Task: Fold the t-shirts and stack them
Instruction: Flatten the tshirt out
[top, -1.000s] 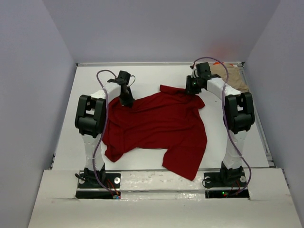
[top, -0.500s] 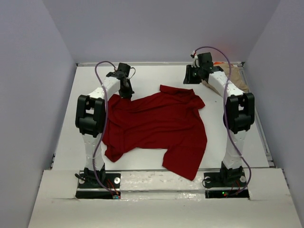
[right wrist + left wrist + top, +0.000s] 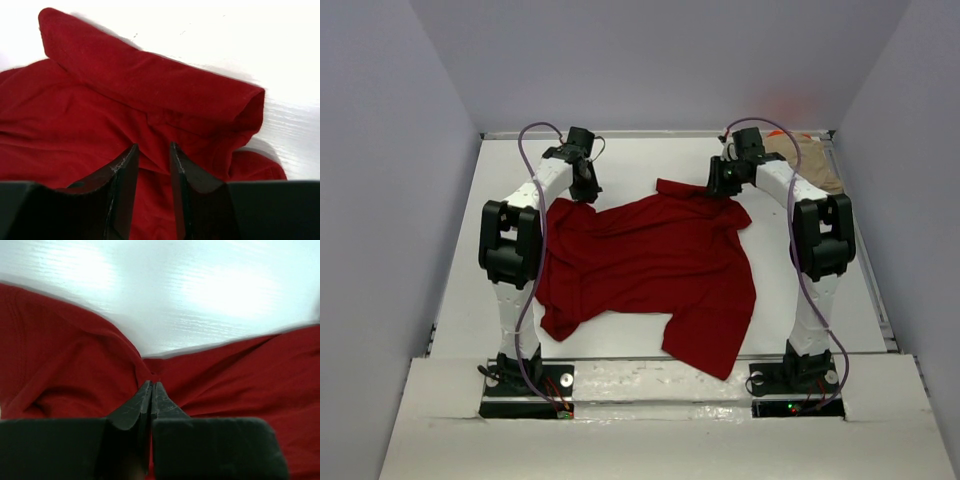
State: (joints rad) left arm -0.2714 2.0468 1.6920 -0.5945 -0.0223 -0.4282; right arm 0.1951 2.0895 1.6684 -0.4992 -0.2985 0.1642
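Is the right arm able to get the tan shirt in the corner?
Probably yes. The tan shirt lies uncovered beside the right arm, with nothing between them. The right gripper is open over the red shirt, so it looks free.

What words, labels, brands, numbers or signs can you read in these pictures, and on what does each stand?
None can be read: the dark red t-shirt, the tan t-shirt and the table show no text, label or sign.

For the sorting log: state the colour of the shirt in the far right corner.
Plain tan t-shirt; best in the top external view.
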